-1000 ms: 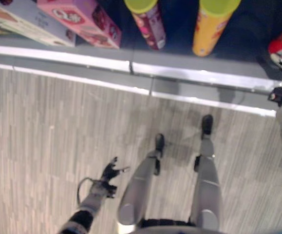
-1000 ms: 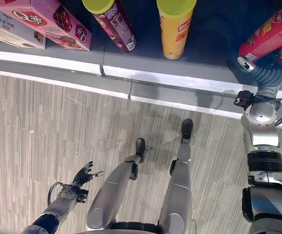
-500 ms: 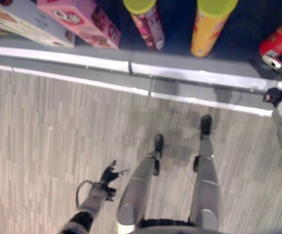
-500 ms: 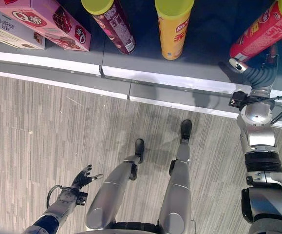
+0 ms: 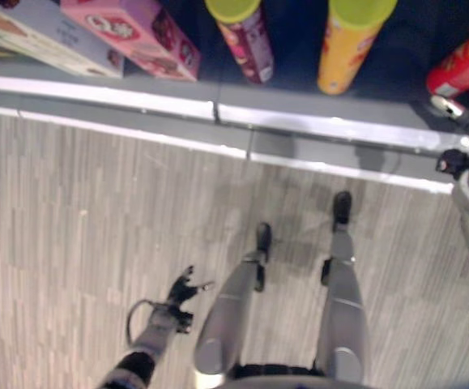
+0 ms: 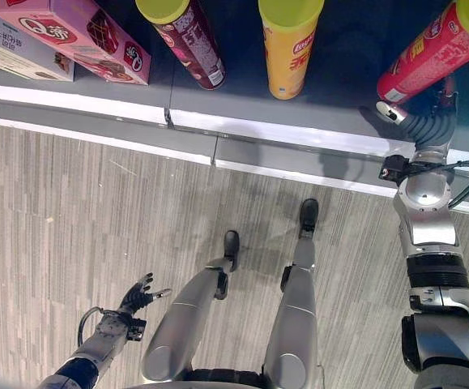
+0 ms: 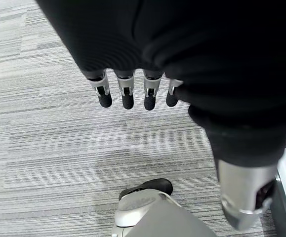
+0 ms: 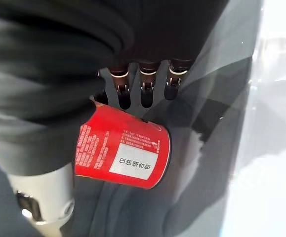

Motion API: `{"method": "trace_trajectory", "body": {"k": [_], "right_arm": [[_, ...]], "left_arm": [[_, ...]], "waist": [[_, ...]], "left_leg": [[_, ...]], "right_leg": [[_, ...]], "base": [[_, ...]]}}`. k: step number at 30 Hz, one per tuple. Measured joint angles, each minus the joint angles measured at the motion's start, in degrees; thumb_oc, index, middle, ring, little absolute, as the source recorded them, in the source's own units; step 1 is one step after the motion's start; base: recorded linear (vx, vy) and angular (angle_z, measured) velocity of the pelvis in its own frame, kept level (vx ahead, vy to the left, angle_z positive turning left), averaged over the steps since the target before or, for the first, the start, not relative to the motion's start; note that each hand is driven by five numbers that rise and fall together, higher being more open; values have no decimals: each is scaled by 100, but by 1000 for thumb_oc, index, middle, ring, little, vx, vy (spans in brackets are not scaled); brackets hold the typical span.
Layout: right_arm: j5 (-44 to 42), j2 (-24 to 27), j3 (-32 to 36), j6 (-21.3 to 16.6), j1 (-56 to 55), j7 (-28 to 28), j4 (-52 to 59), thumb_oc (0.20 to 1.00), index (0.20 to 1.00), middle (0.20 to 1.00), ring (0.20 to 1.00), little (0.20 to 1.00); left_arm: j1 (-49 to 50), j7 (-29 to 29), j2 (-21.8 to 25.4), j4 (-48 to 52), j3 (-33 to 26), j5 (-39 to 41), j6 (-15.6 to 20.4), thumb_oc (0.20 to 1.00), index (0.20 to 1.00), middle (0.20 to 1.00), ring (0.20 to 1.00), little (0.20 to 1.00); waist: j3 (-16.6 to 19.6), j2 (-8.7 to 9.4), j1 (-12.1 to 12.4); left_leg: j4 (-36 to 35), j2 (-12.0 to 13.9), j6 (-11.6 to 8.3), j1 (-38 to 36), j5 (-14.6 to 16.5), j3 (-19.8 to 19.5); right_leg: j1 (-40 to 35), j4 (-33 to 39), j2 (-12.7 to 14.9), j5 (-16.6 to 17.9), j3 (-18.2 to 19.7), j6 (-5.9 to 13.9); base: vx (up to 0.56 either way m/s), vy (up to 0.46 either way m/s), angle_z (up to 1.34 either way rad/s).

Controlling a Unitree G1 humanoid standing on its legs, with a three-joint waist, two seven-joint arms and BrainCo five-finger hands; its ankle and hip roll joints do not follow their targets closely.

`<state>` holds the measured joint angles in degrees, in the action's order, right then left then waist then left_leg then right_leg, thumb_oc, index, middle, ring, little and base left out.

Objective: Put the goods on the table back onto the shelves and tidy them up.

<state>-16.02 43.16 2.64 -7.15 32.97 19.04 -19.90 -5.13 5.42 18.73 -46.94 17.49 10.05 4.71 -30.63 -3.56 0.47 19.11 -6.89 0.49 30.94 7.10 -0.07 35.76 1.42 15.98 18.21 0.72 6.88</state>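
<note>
Silver fingers (image 8: 142, 91) of the right hand (image 6: 425, 121) curl over a red tube (image 6: 430, 52), with the thumb on its other side, holding it upright above the dark grey shelf (image 6: 347, 105) at the far right. Left of it on the same shelf stand a yellow tube (image 6: 287, 49) and a maroon tube (image 6: 187, 40), each with a yellow-green lid, then a pink box (image 6: 72, 36) lying just beside a pale box (image 6: 11, 57). A white rail edges the shelf, and grey striped carpet (image 6: 64, 219) covers the floor nearer. The left hand (image 6: 139, 293) hangs low at the near left over the carpet, fingers straight and relaxed, holding nothing.
</note>
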Motion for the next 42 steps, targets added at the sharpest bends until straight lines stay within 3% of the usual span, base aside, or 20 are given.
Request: {"method": "trace_trajectory", "body": {"k": [30,42], "right_arm": [[424,0,11,25,-161,30,38,1000,1000,1000,1000,1000],[738,-57,328,12,-500,357,1182,1000,1000,1000,1000,1000]], "left_arm": [[2,-3,3,199,-14,1,13,1000,1000,1000,1000,1000],[4,15,-15,128,-234,-2,-10,1000,1000,1000,1000,1000]], "waist": [[-27,48,1],[-25,52,-23]], "left_leg": [[4,5,0,-7,0,8],[-3,17,-2,-250,2,13]], "right_leg": [[-9,3,-3,-1,0,-1],[-243,4,-14,-7,-4,-7]], "base": [[0,0,0],[0,0,0]]}}
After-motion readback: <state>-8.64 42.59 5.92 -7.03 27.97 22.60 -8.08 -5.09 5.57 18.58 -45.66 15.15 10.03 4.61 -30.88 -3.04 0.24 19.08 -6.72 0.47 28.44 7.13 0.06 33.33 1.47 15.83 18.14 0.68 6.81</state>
